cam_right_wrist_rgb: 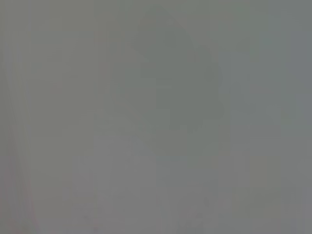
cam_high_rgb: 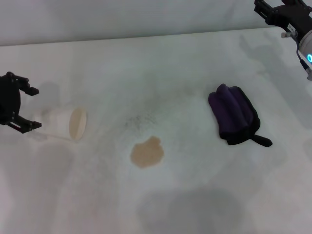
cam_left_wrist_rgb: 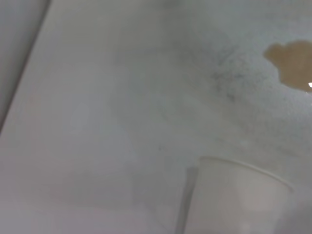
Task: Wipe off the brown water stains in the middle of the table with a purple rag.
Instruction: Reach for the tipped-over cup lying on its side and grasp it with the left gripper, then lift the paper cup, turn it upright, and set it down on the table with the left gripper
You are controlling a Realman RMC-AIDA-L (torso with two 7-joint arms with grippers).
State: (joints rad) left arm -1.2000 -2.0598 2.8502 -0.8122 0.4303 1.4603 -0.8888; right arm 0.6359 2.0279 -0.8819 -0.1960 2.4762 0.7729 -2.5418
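The brown water stain (cam_high_rgb: 146, 152) is a small tan blotch on the white table (cam_high_rgb: 195, 195), near its middle; it also shows in the left wrist view (cam_left_wrist_rgb: 292, 66). The purple rag (cam_high_rgb: 233, 114) lies bundled to the right of the stain, its black strap pointing toward the front right. My left gripper (cam_high_rgb: 29, 108) is open at the left edge, just left of a tipped white cup (cam_high_rgb: 68, 124). My right gripper (cam_high_rgb: 265, 9) is at the far right back corner, well behind the rag. The right wrist view shows only plain grey.
The white cup lies on its side, its mouth facing the stain; it also shows in the left wrist view (cam_left_wrist_rgb: 234, 200). A faint grey speckled smudge (cam_high_rgb: 139, 121) lies behind the stain. The table's back edge (cam_high_rgb: 122, 36) meets a pale wall.
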